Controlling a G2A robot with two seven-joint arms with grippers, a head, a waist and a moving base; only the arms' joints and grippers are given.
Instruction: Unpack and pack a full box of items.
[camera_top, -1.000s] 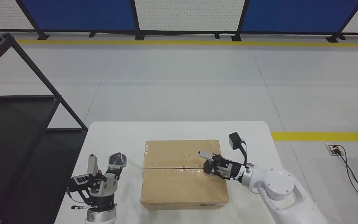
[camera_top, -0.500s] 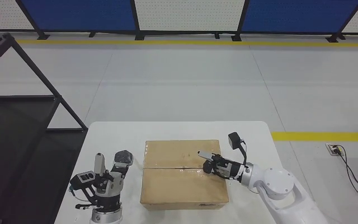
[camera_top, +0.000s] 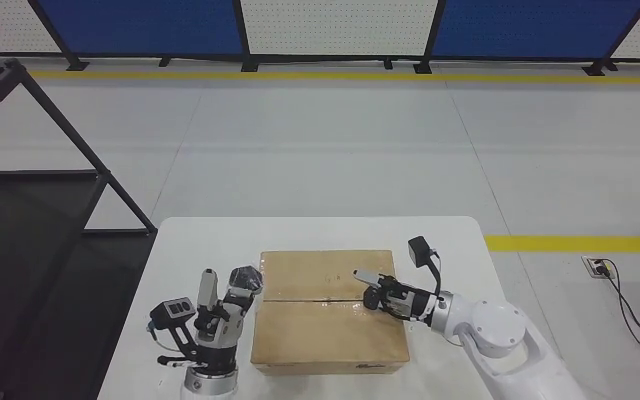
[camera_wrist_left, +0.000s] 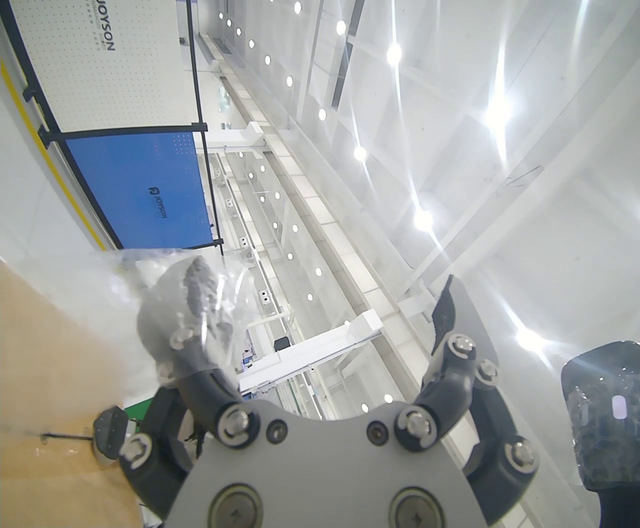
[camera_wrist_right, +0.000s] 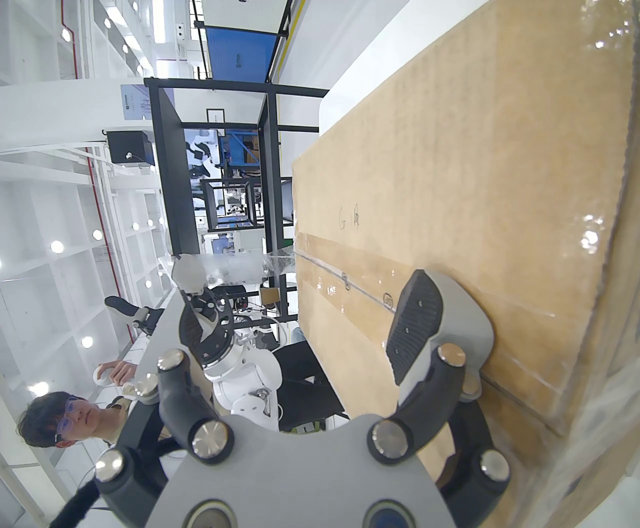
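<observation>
A shut cardboard box with a clear-taped middle seam stands on the white table. My right gripper is open at the seam's right end. In the right wrist view, one of its fingers lies against the box top beside the tape. My left gripper stands open just off the box's left side, pointing upward. A crumpled clear plastic film clings to one left finger, close to the box edge. The other left finger is bare.
A black metal rack stands off the table's left side. Bare table strips run behind the box and along its right. The plastic film also shows beyond the box's far end in the right wrist view.
My left arm has moved to the right, bringing its upturned gripper and the plastic film up to the box's left edge. The right arm and the box have not moved.
</observation>
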